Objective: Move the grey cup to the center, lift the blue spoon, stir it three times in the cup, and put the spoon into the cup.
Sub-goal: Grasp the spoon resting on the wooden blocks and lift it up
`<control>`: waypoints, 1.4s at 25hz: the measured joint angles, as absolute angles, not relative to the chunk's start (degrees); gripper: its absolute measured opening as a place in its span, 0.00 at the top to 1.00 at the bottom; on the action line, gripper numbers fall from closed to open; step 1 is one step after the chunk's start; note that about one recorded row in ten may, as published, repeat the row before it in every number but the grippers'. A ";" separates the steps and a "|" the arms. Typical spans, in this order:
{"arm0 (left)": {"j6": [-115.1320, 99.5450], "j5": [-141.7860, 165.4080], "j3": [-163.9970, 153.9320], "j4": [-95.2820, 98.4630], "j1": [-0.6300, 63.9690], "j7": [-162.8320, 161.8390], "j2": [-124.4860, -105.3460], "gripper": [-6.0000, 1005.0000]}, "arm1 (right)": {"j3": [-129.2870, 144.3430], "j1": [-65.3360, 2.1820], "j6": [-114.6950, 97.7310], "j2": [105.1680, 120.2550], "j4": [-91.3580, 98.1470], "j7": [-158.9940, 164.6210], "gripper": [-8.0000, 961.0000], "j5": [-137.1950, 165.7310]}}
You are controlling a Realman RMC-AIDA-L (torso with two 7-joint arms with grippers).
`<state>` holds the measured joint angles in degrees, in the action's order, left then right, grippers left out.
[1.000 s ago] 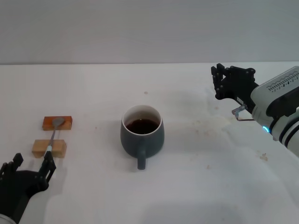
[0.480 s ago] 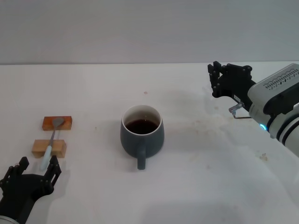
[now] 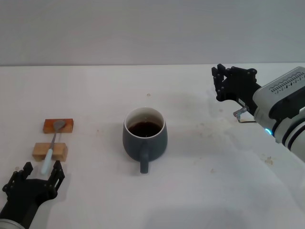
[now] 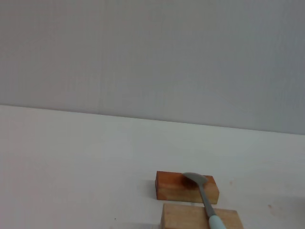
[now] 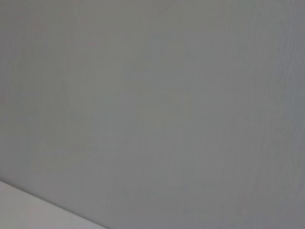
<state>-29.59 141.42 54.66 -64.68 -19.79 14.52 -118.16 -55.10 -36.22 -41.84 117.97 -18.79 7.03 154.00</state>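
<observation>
A: Head view puts the blue spoon (image 3: 51, 149) straight ahead of the left hand (image 3: 33, 177), its handle tip already between the spread fingers. Which way does it lie?

B: Lengthwise away from that hand: the metal bowl rests on the orange-brown block (image 3: 58, 126), the handle crosses the tan block (image 3: 50, 151) and overhangs toward the hand. The left hand is far nearer than the right hand (image 3: 228, 82), which hangs shut and empty well beyond the grey cup (image 3: 144, 135) on the other side.

A: And the cup?

B: Upright on the bench (image 3: 200, 191), mid-bench, handle pointing toward the robot, dark liquid inside. No spoon in it yet.

A: So the grasp likely comes along the handle's axis.
</observation>
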 joint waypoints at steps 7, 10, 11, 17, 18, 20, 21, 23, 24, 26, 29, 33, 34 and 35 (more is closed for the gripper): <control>-30.14 140.87 54.57 -63.16 -18.55 14.41 -118.30 0.30 | -55.11 -36.20 -41.80 118.02 -18.90 7.03 0.88 154.07; -30.66 140.80 54.47 -62.85 -18.42 14.41 -118.36 0.30 | -55.11 -36.21 -41.62 118.03 -18.90 7.03 0.87 154.08; -30.66 140.80 54.47 -62.85 -18.42 14.41 -118.36 0.32 | -55.11 -36.22 -41.49 118.04 -18.90 7.03 0.87 154.08; -31.20 140.57 54.36 -62.51 -17.85 14.41 -118.39 0.42 | -55.11 -36.34 -41.17 118.02 -18.90 7.03 0.87 154.08; -31.20 140.57 54.36 -62.51 -17.85 14.41 -118.39 0.42 | -55.11 -36.34 -41.17 118.02 -18.90 7.03 0.87 154.08; -31.21 139.87 54.27 -62.34 -17.53 14.41 -118.35 0.42 | -55.11 -36.41 -41.15 118.01 -18.90 7.03 0.87 154.08; -31.21 139.60 54.20 -62.23 -17.38 14.41 -118.33 0.42 | -55.11 -36.43 -41.14 117.98 -18.90 7.03 0.87 154.08; -31.24 139.42 54.14 -61.99 -17.16 14.41 -118.31 0.41 | -55.11 -36.45 -41.13 117.92 -18.90 7.03 0.87 154.07; -31.29 139.41 54.07 -61.89 -17.00 14.41 -118.30 0.41 | -55.11 -36.52 -41.11 117.88 -18.90 7.02 0.87 154.07; -31.30 139.41 54.05 -61.87 -16.94 14.41 -118.31 0.42 | -55.11 -36.57 -41.09 117.88 -18.90 7.03 0.87 154.07; -31.30 139.36 54.02 -61.87 -16.86 14.41 -118.37 0.43 | -55.10 -36.66 -41.02 117.86 -18.86 7.03 0.87 154.07; -31.29 139.27 54.02 -61.87 -16.86 14.42 -118.39 0.46 | -55.11 -36.79 -41.02 117.85 -18.75 7.03 0.87 154.07; -31.31 139.24 54.02 -61.87 -16.83 14.52 -118.39 0.47 | -55.23 -36.84 -40.94 117.83 -18.73 7.03 0.88 154.33; -31.31 139.24 54.02 -61.87 -16.83 14.52 -118.39 0.48 | -55.23 -36.84 -40.94 117.83 -18.73 7.03 0.88 154.33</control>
<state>-31.31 139.24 54.02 -61.87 -16.83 14.52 -118.39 -55.23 -36.84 -40.94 117.83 -18.73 7.03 154.33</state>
